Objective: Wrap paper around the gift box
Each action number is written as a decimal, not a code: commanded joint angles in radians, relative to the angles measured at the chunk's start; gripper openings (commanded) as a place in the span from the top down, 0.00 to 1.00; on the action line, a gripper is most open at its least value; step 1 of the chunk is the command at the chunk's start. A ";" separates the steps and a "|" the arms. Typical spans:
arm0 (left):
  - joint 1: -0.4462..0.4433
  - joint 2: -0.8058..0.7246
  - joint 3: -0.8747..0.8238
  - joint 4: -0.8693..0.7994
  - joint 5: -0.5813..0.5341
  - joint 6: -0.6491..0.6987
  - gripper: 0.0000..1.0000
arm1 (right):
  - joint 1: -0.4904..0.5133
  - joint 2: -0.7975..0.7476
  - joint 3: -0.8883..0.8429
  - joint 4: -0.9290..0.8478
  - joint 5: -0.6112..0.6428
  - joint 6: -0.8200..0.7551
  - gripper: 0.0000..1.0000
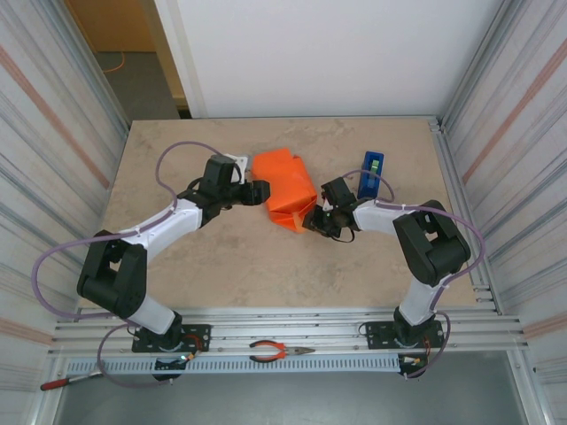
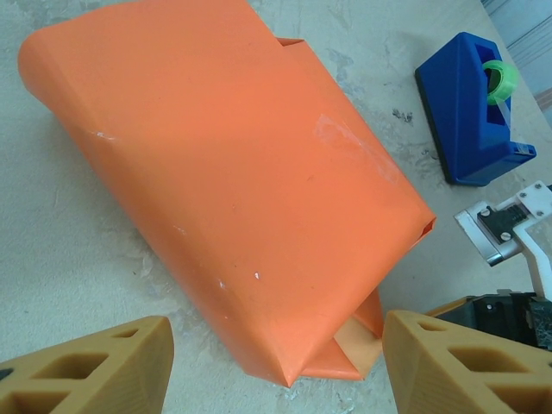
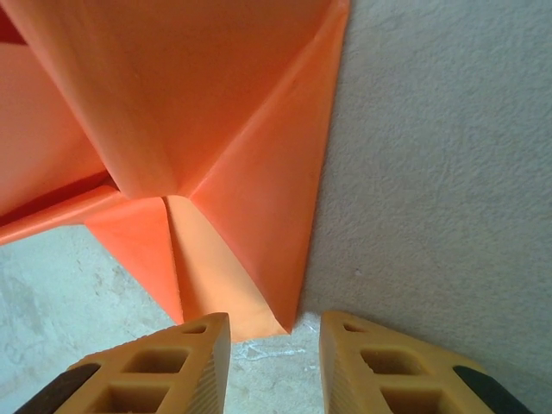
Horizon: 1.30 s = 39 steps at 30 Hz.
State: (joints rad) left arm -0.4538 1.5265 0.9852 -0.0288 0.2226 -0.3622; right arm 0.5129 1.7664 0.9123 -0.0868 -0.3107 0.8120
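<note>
The paper [image 1: 283, 186] is a bright orange sheet folded round the gift box, which is hidden inside it, making one block mid-table. My left gripper [image 1: 258, 191] sits at the block's left side. In the left wrist view its tan fingers [image 2: 95, 366] stand wide open, and the paper's [image 2: 233, 164] near corner pokes in between them without touching. My right gripper [image 1: 314, 219] is at the block's near-right end. Its fingers [image 3: 168, 371] are open with a narrow gap over bare table, and the folded triangular flap of paper [image 3: 250, 216] ends just ahead of the tips.
A blue tape dispenser [image 1: 372, 172] with green tape [image 2: 498, 79] stands right of the block, behind the right arm. Orange-handled pliers [image 1: 279, 351] and a red-handled tool [image 1: 60, 382] lie on the rail in front of the arm bases. Metal walls close in both sides.
</note>
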 commanded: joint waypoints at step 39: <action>-0.031 -0.055 -0.095 0.014 0.023 -0.022 0.35 | -0.033 -0.063 -0.017 0.080 -0.060 0.085 1.00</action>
State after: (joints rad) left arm -0.4778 1.5188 0.9360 -0.0193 0.2276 -0.3679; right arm 0.4873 1.7473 0.8970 -0.0269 -0.3477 0.8673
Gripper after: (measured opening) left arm 0.653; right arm 0.061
